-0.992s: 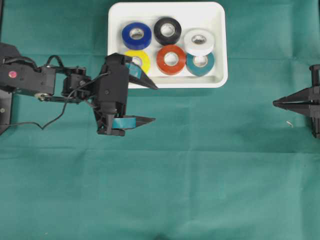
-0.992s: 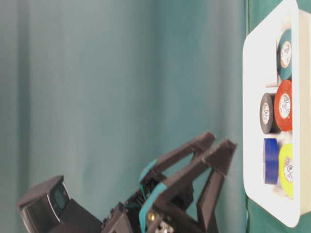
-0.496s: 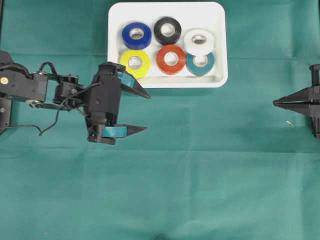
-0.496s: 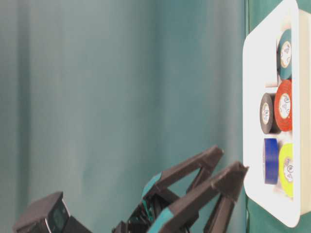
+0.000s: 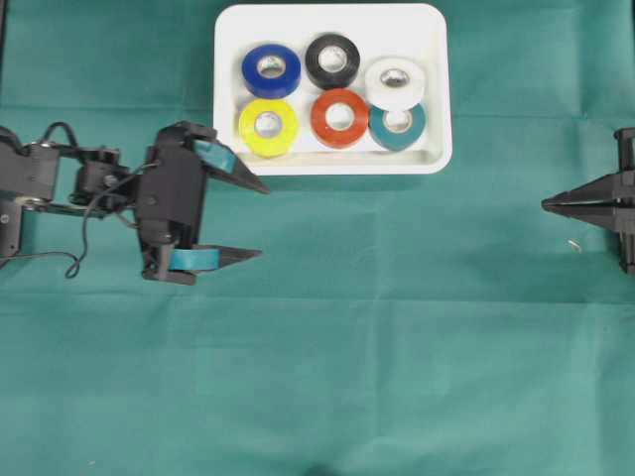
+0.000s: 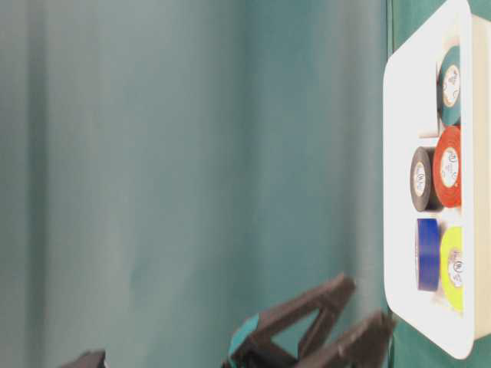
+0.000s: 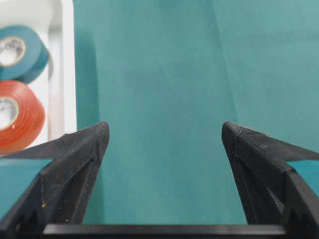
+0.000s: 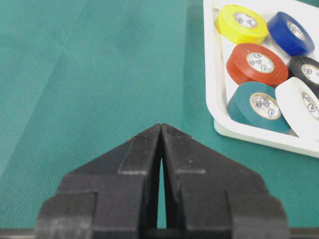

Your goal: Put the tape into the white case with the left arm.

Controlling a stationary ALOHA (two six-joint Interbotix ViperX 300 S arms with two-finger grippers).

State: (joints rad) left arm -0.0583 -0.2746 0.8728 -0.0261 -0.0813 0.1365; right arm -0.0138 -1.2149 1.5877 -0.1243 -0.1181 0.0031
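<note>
The white case point(image 5: 429, 40) sits at the back middle of the table and holds several tape rolls lying flat, among them a yellow tape point(image 5: 267, 126), a red tape point(image 5: 339, 117) and a teal tape point(image 5: 397, 125). My left gripper point(image 5: 264, 221), with teal bands on its fingers, hovers left of and below the case's near left corner, open and empty. Its wrist view shows bare cloth between the jaws point(image 7: 164, 128), with the case rim point(image 7: 67, 74) and red tape point(image 7: 17, 117) at the left. My right gripper point(image 5: 546, 204) is shut and empty at the far right.
Green cloth covers the whole table. The case point(image 8: 259, 134) lies ahead and to the left of the right gripper point(image 8: 161, 125). In the table-level view the case point(image 6: 399, 153) fills the right edge and the left fingers point(image 6: 337, 287) show at the bottom.
My left arm has drawn back to the left, away from the case, with its jaws staying open and empty. The yellow tape now shows fully. The right arm has not moved.
</note>
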